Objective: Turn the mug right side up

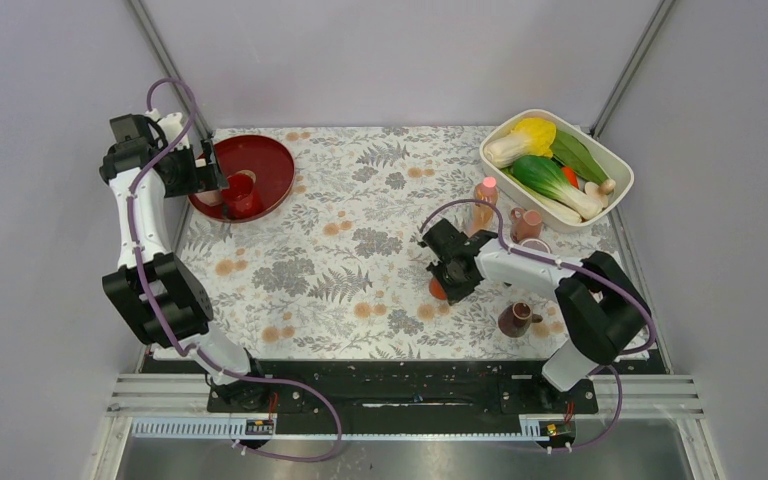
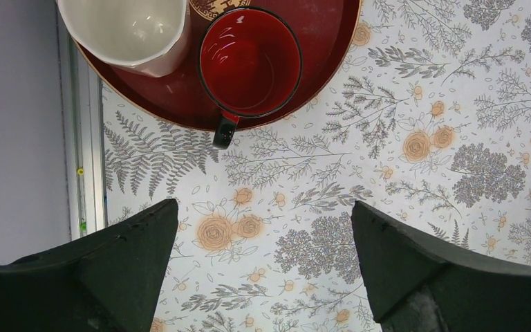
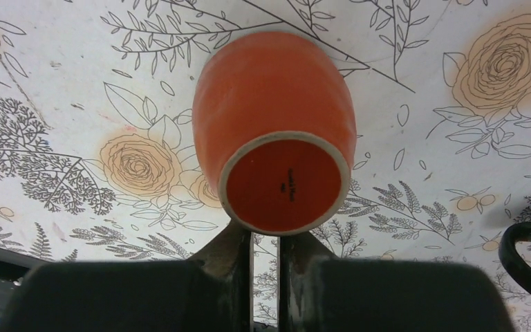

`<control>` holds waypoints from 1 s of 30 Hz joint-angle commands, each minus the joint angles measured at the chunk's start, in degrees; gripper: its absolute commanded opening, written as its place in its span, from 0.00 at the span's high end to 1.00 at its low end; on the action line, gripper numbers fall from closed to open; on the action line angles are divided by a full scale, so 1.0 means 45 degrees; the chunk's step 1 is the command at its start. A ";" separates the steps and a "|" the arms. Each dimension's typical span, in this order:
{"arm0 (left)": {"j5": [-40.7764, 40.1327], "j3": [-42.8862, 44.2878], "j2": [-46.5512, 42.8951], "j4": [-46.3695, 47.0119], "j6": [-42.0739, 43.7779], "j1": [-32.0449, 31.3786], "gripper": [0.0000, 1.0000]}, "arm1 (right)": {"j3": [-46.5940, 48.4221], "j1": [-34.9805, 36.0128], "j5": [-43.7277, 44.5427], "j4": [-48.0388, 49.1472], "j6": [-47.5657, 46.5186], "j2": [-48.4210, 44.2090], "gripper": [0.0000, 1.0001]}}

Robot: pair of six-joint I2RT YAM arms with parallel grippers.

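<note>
Surface: floral tablecloth [image 1: 360, 250], closed in by grey walls. At far right you have a white tub [image 1: 625, 172] of vegetables, at far left a round red tray [image 1: 275, 160].

The mug [image 2: 121, 31]: upright on the tray, whitish inside showing, just beside a glossy red mug [image 2: 249, 62]. Your left wrist view shows this; overhead, the arm hides most of it.

Left gripper [image 2: 264, 207]: fingers spread wide, over cloth near the tray.

Right gripper [image 3: 265, 238]: fingers almost pressed together, cloth showing through the slit, just below an orange cup [image 3: 276, 138]. Only your right wrist view shows the cup's base facing the lens.
</note>
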 commanded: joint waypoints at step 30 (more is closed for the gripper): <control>1.0764 0.2174 -0.2913 0.1873 -0.6569 -0.6515 0.08 | 0.4618 0.0411 -0.5275 1.2031 0.4883 -0.3035 1.00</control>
